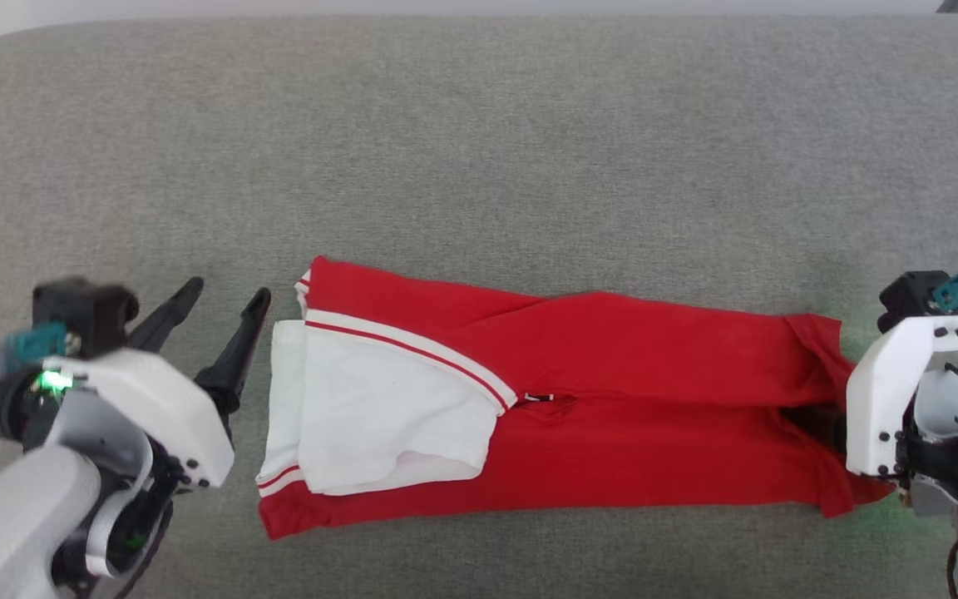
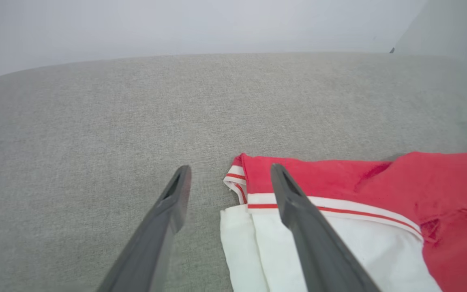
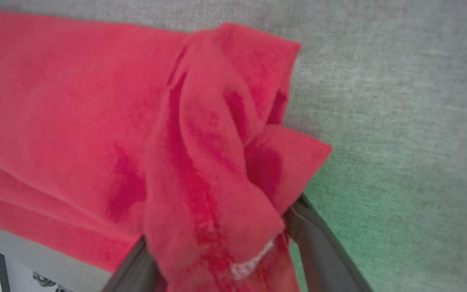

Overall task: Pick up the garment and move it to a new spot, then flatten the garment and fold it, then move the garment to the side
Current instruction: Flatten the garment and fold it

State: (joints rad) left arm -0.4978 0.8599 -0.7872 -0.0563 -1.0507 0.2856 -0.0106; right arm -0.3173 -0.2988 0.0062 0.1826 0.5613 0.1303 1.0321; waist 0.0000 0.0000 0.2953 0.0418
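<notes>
While the garment lies folded lengthwise on the grey couch, you see the right gripper open around its right end; the left gripper is spread apart just left of it.

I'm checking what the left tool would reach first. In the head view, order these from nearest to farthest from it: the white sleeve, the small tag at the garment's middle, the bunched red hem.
1. White sleeve, right beside the left tool.
2. Small tag, mid-garment.
3. Bunched red hem, far end, at the right tool.

A home-like room: grey upholstered cushion, pale wall.
</notes>
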